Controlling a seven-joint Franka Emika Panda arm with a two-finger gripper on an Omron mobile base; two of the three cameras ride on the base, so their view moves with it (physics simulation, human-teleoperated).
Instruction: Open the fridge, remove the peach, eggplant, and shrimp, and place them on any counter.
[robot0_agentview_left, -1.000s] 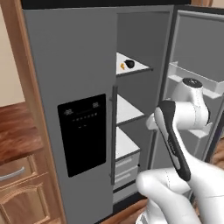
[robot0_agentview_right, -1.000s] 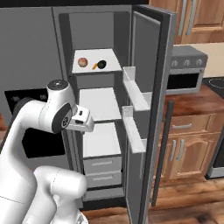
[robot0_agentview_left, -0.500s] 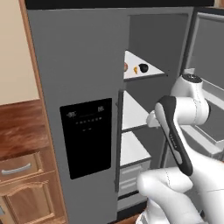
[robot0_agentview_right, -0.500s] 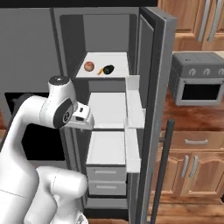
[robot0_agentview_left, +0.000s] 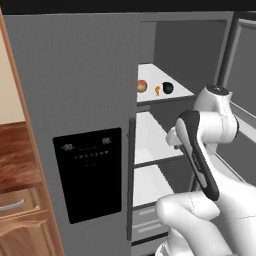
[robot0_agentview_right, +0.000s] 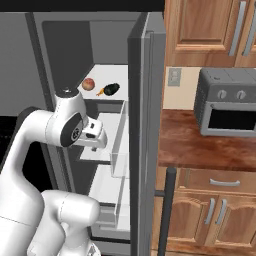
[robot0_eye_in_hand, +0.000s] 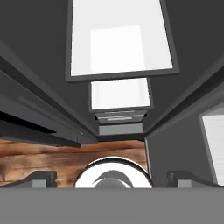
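- Now the peach (robot0_agentview_left: 142, 86), the shrimp (robot0_agentview_left: 158, 90) and the eggplant (robot0_agentview_left: 168, 88) sit in a row on the upper shelf (robot0_agentview_left: 172, 93) of the fridge (robot0_agentview_left: 75, 90), peach outermost on the side of the shut door, shrimp in the middle, eggplant just beside it.
- From the right base view the same three read as peach (robot0_agentview_right: 88, 83), shrimp (robot0_agentview_right: 100, 92) and eggplant (robot0_agentview_right: 111, 88), close together and none touching the arm.
- Over the last second the whole scene has slid and grown in both base views, so the base has driven closer to the open compartment; the food itself has not shifted on its shelf.
- That means the door step looks done: the right door (robot0_agentview_right: 145, 130) stands swung out, and the shelf is nearer to reach, though nothing is picked up yet.
- The arm is folded, its elbow high and its wrist level with the middle shelf (robot0_agentview_left: 150, 150), below the food.
- The hand points downward, looking over the lower shelves and drawers to the wooden floor (robot0_eye_in_hand: 39, 157).
- The fingers (robot0_eye_in_hand: 43, 178) are spread wide with nothing between them.
- The worktop (robot0_agentview_right: 200, 145) beside the fridge, under the oven (robot0_agentview_right: 227, 102), seems a near place to set things down.
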